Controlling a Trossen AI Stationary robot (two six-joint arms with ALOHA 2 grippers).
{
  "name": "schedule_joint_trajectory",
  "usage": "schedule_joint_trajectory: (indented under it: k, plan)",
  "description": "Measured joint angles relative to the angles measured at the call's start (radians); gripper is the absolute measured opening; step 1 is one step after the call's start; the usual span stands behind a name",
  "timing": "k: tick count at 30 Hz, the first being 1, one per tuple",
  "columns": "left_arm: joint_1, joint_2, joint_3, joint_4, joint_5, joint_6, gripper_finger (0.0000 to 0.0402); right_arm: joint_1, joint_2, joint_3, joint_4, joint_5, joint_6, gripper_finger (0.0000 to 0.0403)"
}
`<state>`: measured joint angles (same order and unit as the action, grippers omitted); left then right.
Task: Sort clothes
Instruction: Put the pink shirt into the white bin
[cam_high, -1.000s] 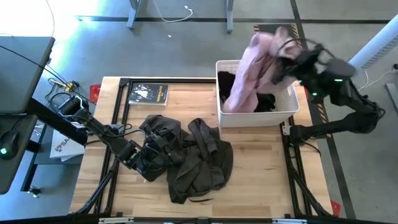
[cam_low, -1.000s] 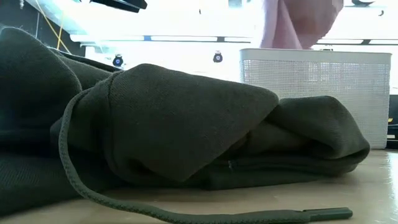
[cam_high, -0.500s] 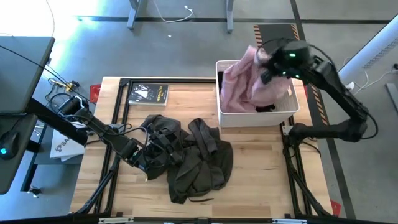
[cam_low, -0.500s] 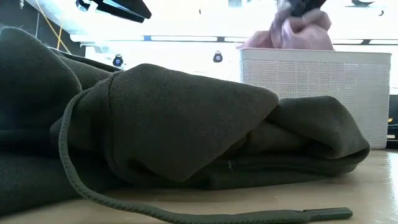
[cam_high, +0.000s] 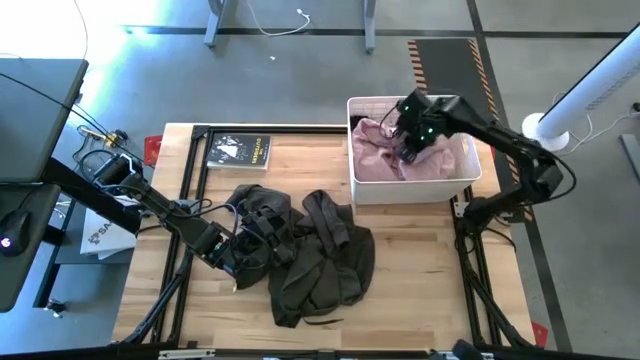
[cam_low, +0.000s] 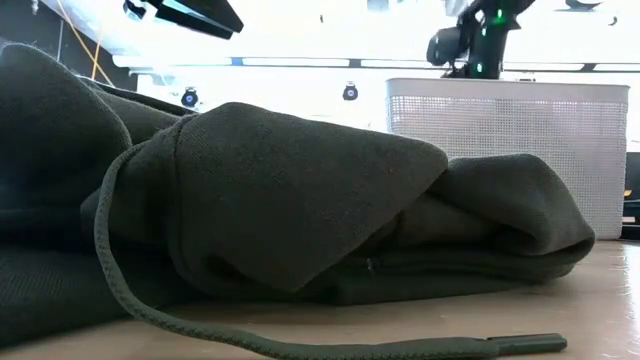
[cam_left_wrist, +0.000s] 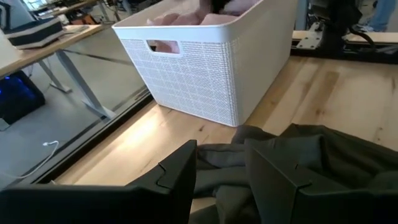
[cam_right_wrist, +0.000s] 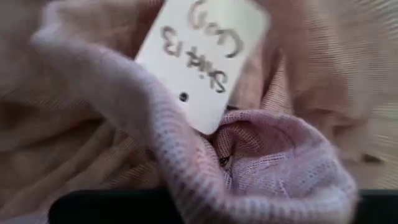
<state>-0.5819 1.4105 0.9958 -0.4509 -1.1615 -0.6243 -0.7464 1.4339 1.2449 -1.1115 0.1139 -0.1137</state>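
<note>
You've got the pale pink garment (cam_high: 385, 155) crumpled inside the white basket (cam_high: 412, 186), white paper tag (cam_right_wrist: 202, 59) with handwriting lying on its folds. Dark grey-olive garment (cam_high: 320, 255) lies bunched mid-table, just in front of the basket, its drawstring (cam_low: 300, 345) trailing loose on the wood.

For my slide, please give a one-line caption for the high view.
Right gripper lowered into the white basket on a pink garment; left gripper at the dark clothes on the table.
</note>
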Motion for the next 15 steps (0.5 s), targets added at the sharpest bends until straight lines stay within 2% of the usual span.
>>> schedule_joint_trajectory:
  k: [9, 12, 15]
  plan:
    - [-0.001, 0.000, 0.000, 0.000, 0.008, 0.000, 0.0131, -0.008, 0.008, -0.271, 0.290, 0.017, -0.036, 0.0016]
    - [-0.001, 0.000, 0.000, 0.000, 0.007, 0.000, 0.0131, -0.016, 0.007, -0.301, 0.312, 0.020, -0.025, 0.0018]
    - [-0.001, 0.000, 0.000, 0.001, 0.004, 0.000, 0.0131, -0.020, 0.011, -0.265, 0.246, 0.047, -0.025, 0.0032]
